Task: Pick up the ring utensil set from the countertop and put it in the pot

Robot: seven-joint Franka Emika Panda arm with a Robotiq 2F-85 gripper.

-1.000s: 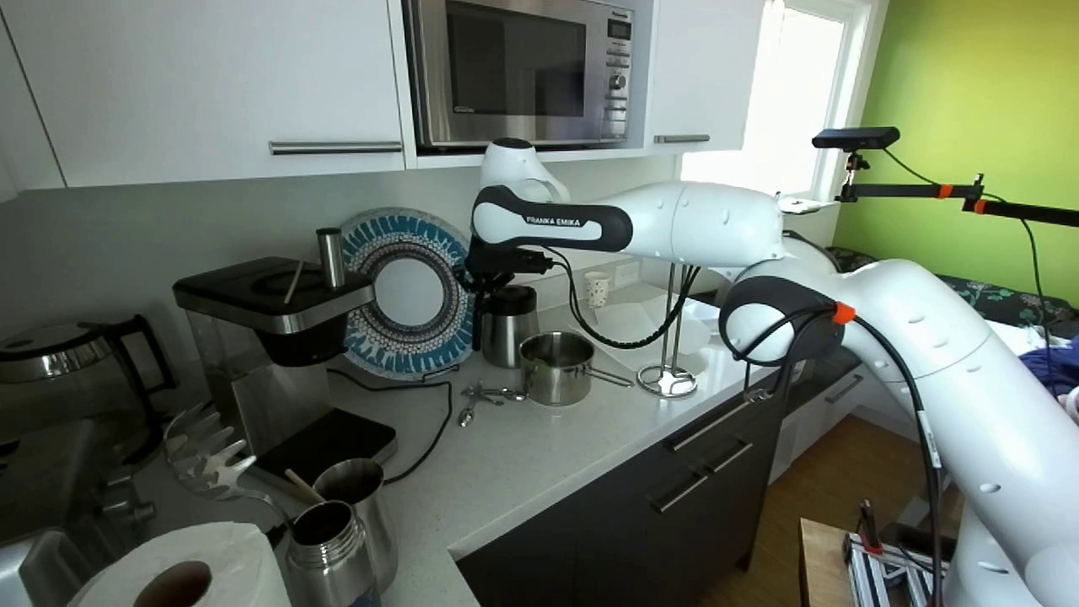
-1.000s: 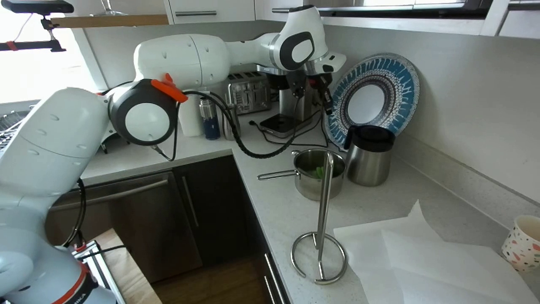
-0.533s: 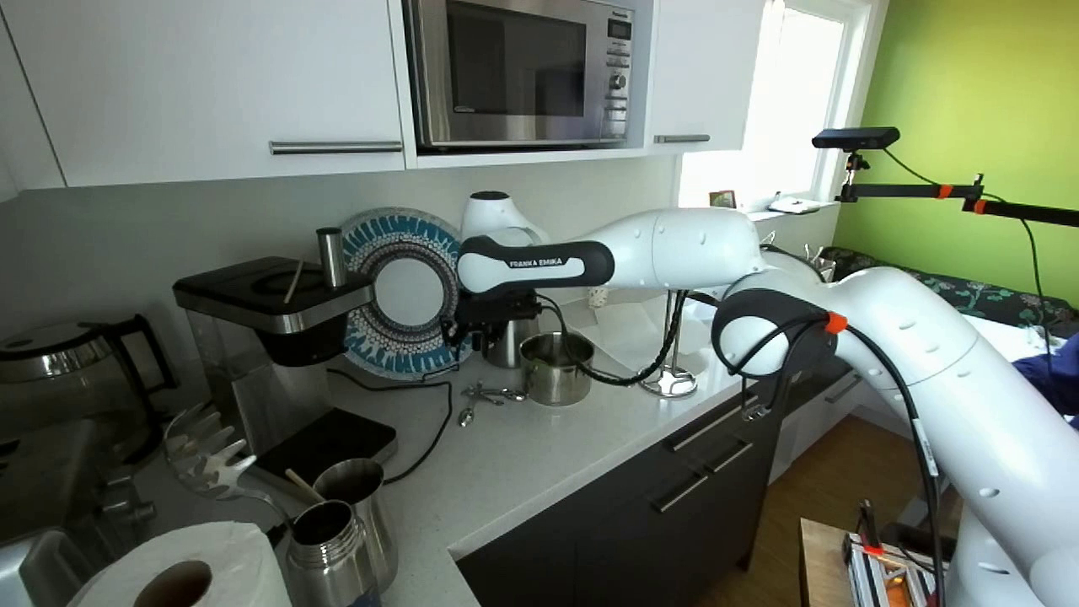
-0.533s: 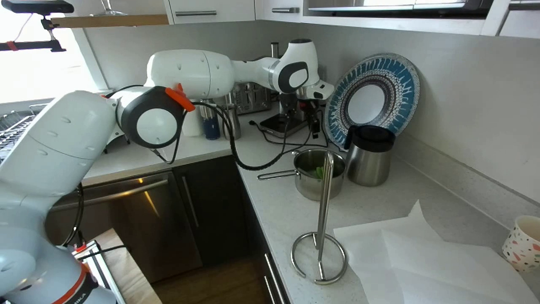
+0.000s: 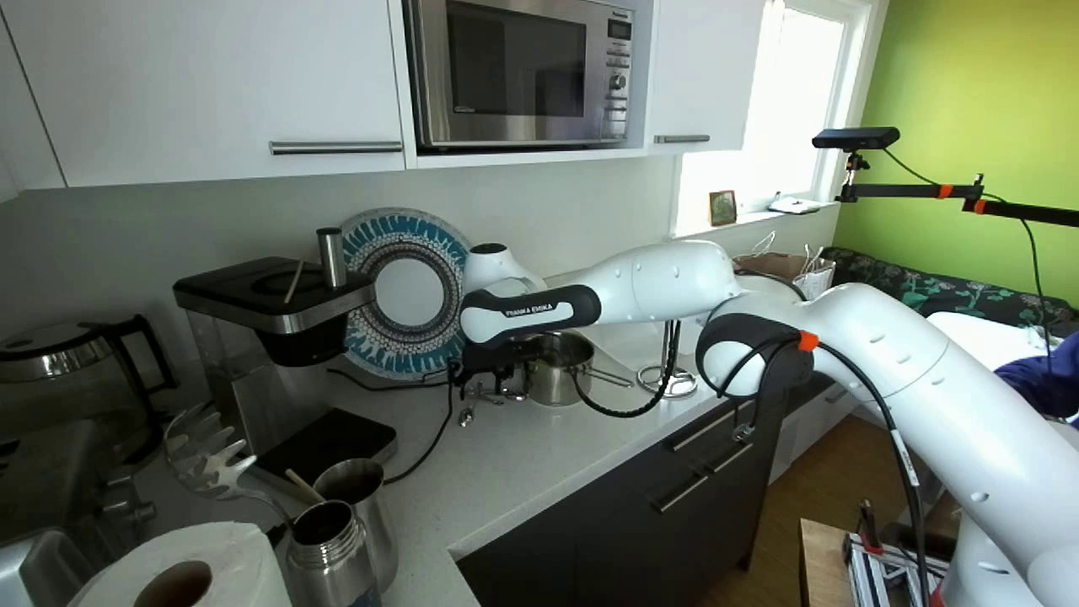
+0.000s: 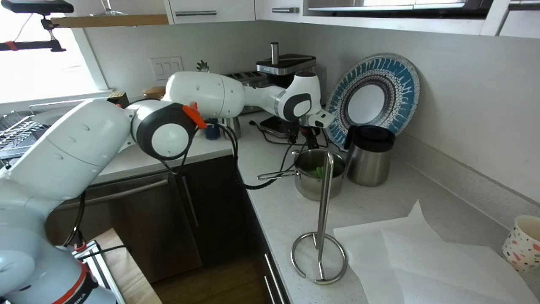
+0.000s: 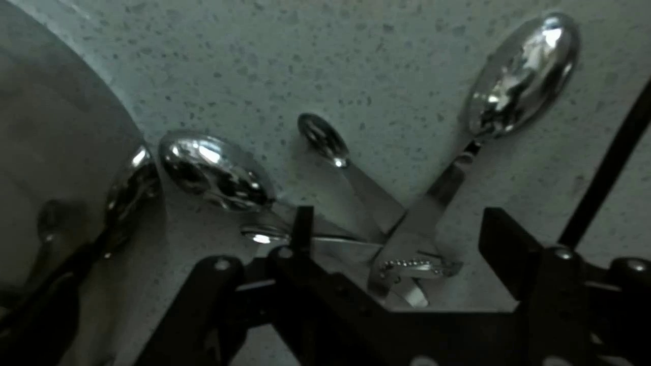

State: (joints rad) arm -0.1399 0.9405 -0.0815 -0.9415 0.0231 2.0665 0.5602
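In an exterior view, "FRANKA EMIKA" can be read along the arm near the pot; lettering on the microwave, higher than the pot, is too small to make out. The ring utensil set lies on the bench just beside the pot, its joined handle ends showing in the gap of the tool in the wrist view. The tool is low beside the pot too, its 2 fingers spread well apart and gripping nothing. That view shows the spoon bowls in detail; whether the nearest bowl touches the pot, I cannot tell. An exterior view shows something green inside the pot, while there the pot mostly hides the utensil set.
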